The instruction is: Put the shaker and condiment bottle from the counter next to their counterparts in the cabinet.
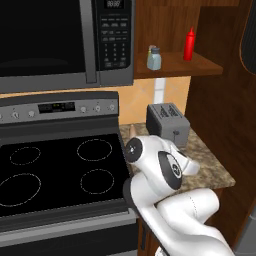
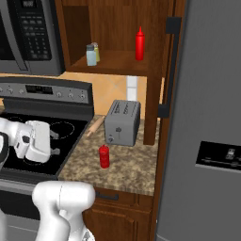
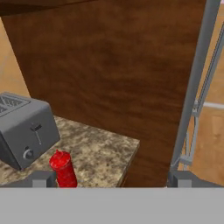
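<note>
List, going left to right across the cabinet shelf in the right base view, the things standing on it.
The shaker → yellowish shaker, just behind it → slim red squeeze bottle.

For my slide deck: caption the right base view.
Red bottle stands on the counter before the toaster; two shakers share the cabinet shelf.

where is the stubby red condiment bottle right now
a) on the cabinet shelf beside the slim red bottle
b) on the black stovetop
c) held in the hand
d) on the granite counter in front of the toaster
d: the condiment bottle stands upright on the counter just in front of the toaster, while the open hand holds nothing.
</note>
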